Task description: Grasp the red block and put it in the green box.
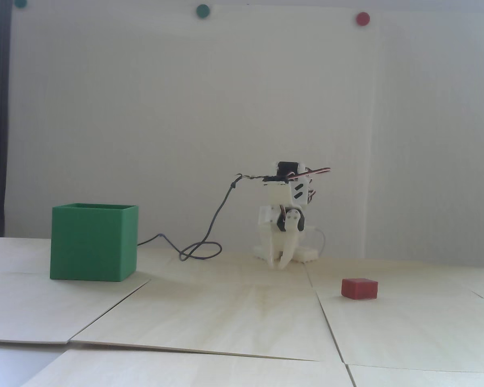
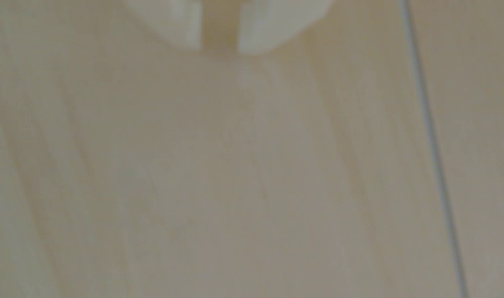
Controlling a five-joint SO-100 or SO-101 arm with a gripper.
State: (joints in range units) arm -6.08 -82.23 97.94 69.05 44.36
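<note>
Nearest the fixed camera, the red block [image 1: 359, 288] is lying alone on the pale wooden table [image 1: 226, 318], at the right of that view and well apart from everything else. Farther back at the left, the green box [image 1: 93, 242] is standing upright with its top open. Farthest back, the white arm is sitting folded low over its base, with the gripper [image 1: 280, 264] pointing down near the tabletop and holding nothing; in the wrist view its fingers [image 2: 185, 25] are standing slightly parted with bare wood between them. The block is lying outside that wrist view, so a misjudged reach could nudge it sideways instead of straddling it.
</note>
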